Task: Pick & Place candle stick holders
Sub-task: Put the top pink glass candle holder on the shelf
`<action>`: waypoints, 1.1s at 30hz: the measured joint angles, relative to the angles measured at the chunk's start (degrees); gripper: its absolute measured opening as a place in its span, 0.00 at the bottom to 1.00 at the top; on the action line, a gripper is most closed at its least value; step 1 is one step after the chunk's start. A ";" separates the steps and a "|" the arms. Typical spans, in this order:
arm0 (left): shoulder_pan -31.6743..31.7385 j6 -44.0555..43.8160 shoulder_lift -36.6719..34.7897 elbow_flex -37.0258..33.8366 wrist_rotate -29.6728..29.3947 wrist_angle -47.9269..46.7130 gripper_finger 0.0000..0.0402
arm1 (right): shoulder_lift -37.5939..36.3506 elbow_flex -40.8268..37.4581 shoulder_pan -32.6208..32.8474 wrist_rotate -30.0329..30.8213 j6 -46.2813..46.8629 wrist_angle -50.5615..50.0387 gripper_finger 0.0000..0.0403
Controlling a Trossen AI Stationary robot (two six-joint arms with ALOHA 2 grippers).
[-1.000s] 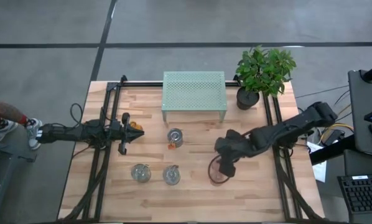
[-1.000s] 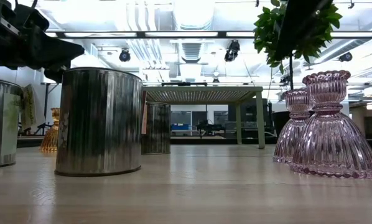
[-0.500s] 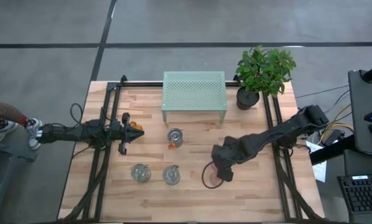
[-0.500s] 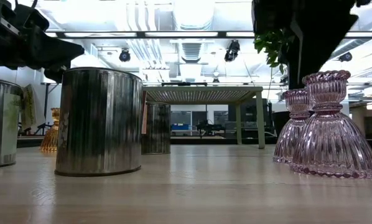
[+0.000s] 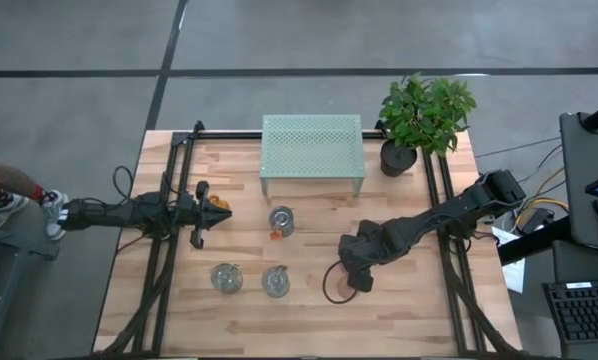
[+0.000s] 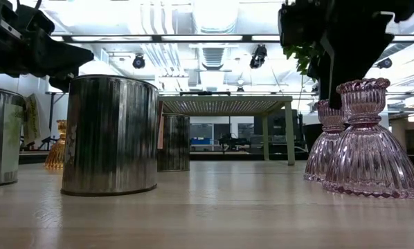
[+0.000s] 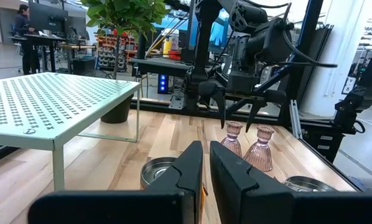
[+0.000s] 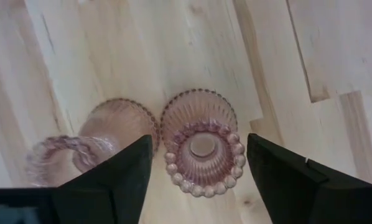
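Two pale pink candle stick holders (image 8: 201,146) (image 8: 93,143) stand side by side on their wide bases at the table's near middle; they also show in the low view (image 6: 370,142) (image 6: 328,142). My right gripper (image 8: 198,142) is open just above them, one finger on either side of one holder, touching nothing. An amber holder (image 5: 219,207) stands on the table at the left. My left gripper (image 7: 206,165) is shut and empty above it. Three silvery jars (image 5: 227,277) (image 5: 276,281) (image 5: 281,220) stand on the table, the last with an orange tag.
A pale green mesh shelf (image 5: 312,148) stands at the far middle, and a potted green plant (image 5: 424,112) at the far right. Black rails run along both table sides. A person's shoe (image 5: 19,195) shows beyond the left edge.
My right gripper has moved a little toward the near edge and come down over the two pink holders, its fingers staying open. The holders have not moved.
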 joint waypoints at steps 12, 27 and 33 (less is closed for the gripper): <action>0.00 0.00 0.00 0.00 -0.02 -0.01 0.09 | 0.04 -2.49 0.00 0.02 0.02 0.52 0.43; 0.00 0.00 0.00 0.00 -0.02 0.01 0.09 | 0.04 -1.99 0.00 0.30 -1.59 3.57 0.46; 0.00 -0.02 0.00 0.00 -0.02 -0.01 0.09 | 0.04 -1.62 -0.06 1.68 -2.63 5.20 0.45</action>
